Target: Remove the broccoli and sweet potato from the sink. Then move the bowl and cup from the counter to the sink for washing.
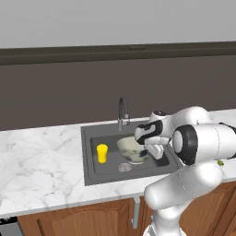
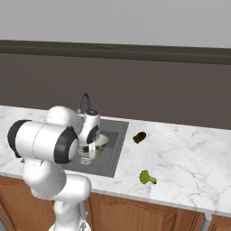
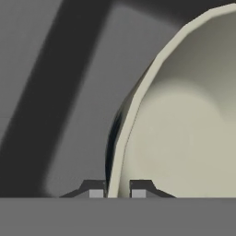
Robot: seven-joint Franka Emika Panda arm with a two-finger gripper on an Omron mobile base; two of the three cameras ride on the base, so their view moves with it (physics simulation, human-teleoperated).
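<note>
Bowl [image 3: 184, 138] rim pinched by hand [image 3: 118, 192] (over sink [image 1: 92, 175]).

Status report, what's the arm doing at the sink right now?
Gripper shut on bowl rim, over sink. Cup already in. Nothing in the way.

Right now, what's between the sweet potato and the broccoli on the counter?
Nothing: in the right base view, bare marble counter runs from the sweet potato to the broccoli.

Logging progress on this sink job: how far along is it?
Done: broccoli and sweet potato lie on the counter; cup stands in the sink. In hand: gripper pinches the bowl rim over the basin. Left: release the bowl.
</note>
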